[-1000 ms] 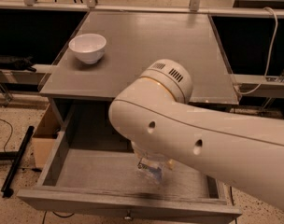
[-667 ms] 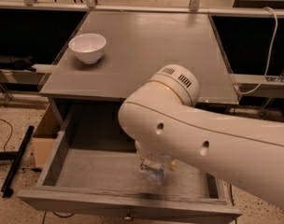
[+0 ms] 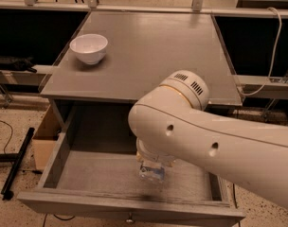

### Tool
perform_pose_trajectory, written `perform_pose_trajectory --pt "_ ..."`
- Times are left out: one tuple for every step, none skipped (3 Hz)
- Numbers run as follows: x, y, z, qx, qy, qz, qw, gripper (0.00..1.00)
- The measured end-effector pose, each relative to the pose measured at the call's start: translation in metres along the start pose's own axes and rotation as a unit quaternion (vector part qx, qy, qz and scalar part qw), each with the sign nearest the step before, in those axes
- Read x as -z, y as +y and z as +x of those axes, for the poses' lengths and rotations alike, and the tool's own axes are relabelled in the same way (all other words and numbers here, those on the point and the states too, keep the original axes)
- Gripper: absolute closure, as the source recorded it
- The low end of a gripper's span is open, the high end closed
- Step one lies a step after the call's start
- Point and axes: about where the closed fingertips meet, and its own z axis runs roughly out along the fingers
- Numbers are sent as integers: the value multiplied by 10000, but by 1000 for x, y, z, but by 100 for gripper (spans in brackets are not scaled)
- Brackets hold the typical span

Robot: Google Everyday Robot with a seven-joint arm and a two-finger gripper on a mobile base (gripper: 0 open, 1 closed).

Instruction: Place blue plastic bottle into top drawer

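The top drawer (image 3: 63,157) is pulled out wide from under the grey cabinet top, with a small round knob (image 3: 130,218) on its front. The blue plastic bottle (image 3: 152,173), clear and pale bluish, is inside the drawer near the middle, close to the front wall. My big white arm (image 3: 205,136) comes in from the right and bends down into the drawer. The gripper (image 3: 151,163) is right over the bottle, mostly hidden by the wrist. Whether the bottle rests on the drawer floor I cannot tell.
A white bowl (image 3: 89,48) stands on the cabinet top (image 3: 148,46) at its left side. A cardboard box (image 3: 43,138) sits on the floor left of the drawer, with a black bar (image 3: 17,162) lying to the left of it. A white cable (image 3: 272,56) hangs at the right.
The arm's elbow has shifted a little to the right. The bottle and the wrist above it stay at the same spot in the drawer.
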Motion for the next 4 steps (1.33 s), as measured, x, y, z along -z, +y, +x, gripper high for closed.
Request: perform_pose_trajectory --pt "0 0 0 0 0 0 10000 100" --pt "-12 -5 7 133 -42 12 9999 100" --pt "-28 -16 9 365 43 -9 9993 100" --pt "-41 -19 7 424 -65 -34 9991 100"
